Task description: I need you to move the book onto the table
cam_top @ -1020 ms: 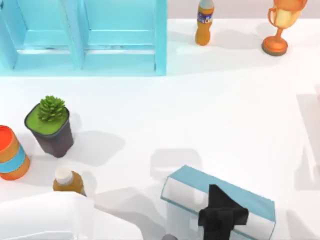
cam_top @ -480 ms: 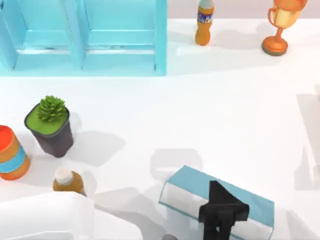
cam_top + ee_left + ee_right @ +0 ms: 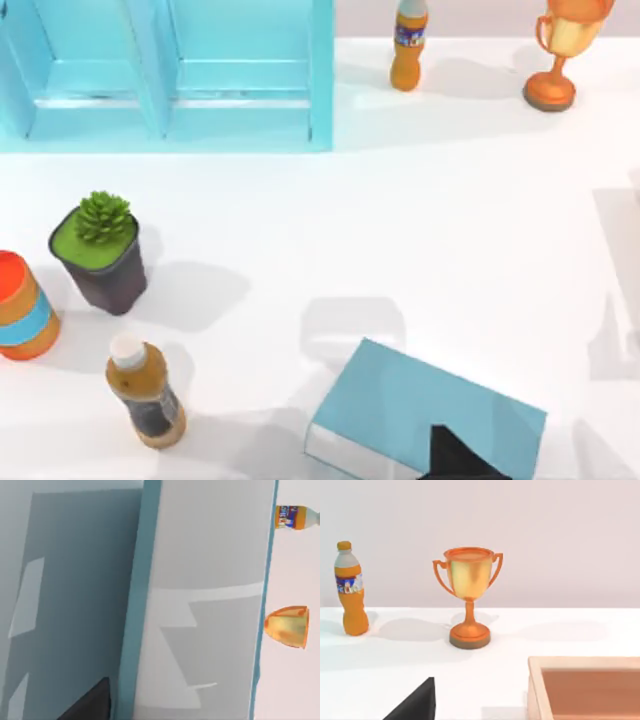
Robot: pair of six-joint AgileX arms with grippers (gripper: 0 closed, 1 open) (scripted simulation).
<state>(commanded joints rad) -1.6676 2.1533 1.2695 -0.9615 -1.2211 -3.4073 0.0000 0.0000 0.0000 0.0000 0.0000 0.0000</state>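
Note:
The book [image 3: 420,410], thick with teal-blue covers and white page edges, sits at the bottom of the top view, right of centre, broad cover up and slightly tilted. It casts a separate shadow on the white table [image 3: 430,220]. My left gripper [image 3: 455,458] is a black wedge over the book's near edge, shut on the book. The left wrist view shows the book's white page edges [image 3: 205,605] up close between teal cover rims. My right gripper [image 3: 415,707] stays parked near the trophy and a wooden box.
A light-blue shelf unit [image 3: 170,75] stands at the back left. On the left are a potted succulent [image 3: 100,255], an orange-and-blue can [image 3: 20,305] and a brown bottle [image 3: 148,392]. At the back right are an orange soda bottle [image 3: 408,45], a trophy [image 3: 560,55] and a wooden box [image 3: 585,685].
The book has turned from page edges up to broad cover up. My left arm's white body has left the lower left, uncovering the brown bottle, and the gripper sits lower in the frame.

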